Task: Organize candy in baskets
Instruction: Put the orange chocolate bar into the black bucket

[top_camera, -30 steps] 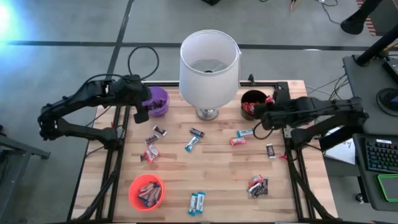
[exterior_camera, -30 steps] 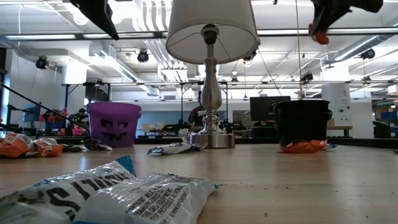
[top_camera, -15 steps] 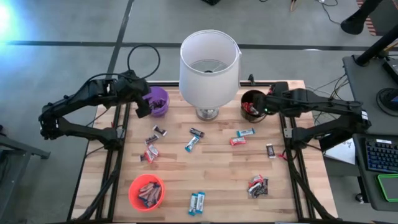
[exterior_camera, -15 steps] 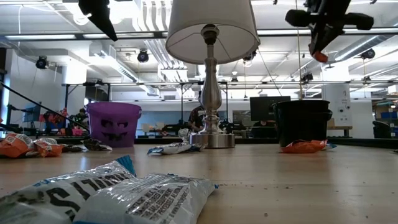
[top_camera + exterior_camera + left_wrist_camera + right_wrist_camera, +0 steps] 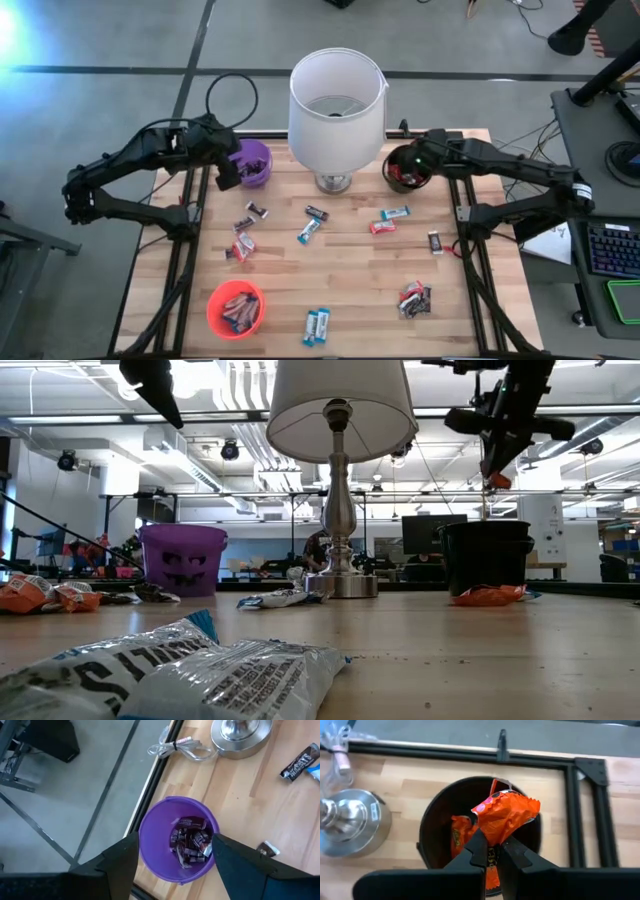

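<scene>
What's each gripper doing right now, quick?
Left gripper: open, empty, above the purple bowl.
Right gripper: shut on an orange candy, above the black bowl.

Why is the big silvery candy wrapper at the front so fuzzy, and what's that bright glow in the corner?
Low view: the silver-and-blue candy wrapper lies right by the lens, so it blurs, while the purple plastic bucket farther back looks sharp. High view: a white-blue glare washes out the top-left corner of the floor.
</scene>
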